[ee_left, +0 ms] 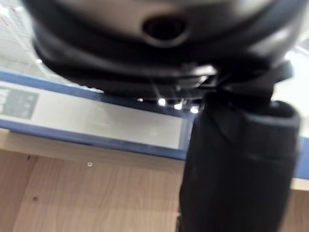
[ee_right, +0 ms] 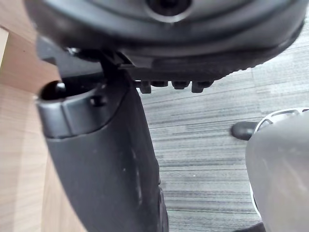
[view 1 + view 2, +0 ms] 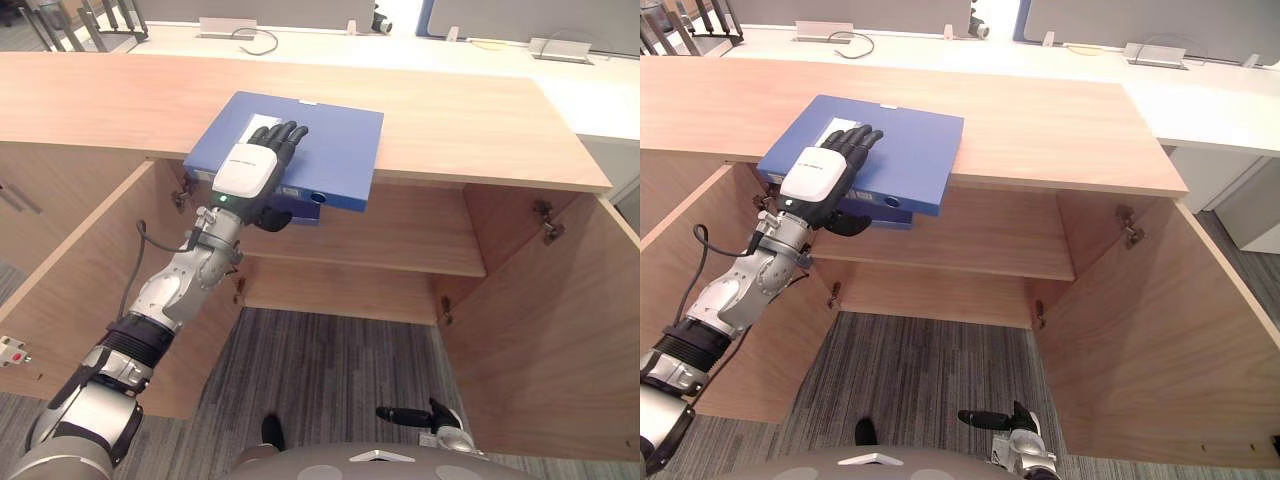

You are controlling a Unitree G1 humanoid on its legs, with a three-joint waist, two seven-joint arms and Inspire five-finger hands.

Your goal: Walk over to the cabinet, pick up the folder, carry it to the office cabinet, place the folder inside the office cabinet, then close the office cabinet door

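left robot hand (image 3: pixel 245 170): outstretched, fingers flat, thumb hanging open beneath | right robot hand (image 3: pixel 405 414): low, fingers straight

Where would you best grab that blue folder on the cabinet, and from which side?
By its near spine edge, from the front. The blue folder lies flat but juts past the cabinet top, so fingers can go over it and a thumb under. The left hand sits just so.
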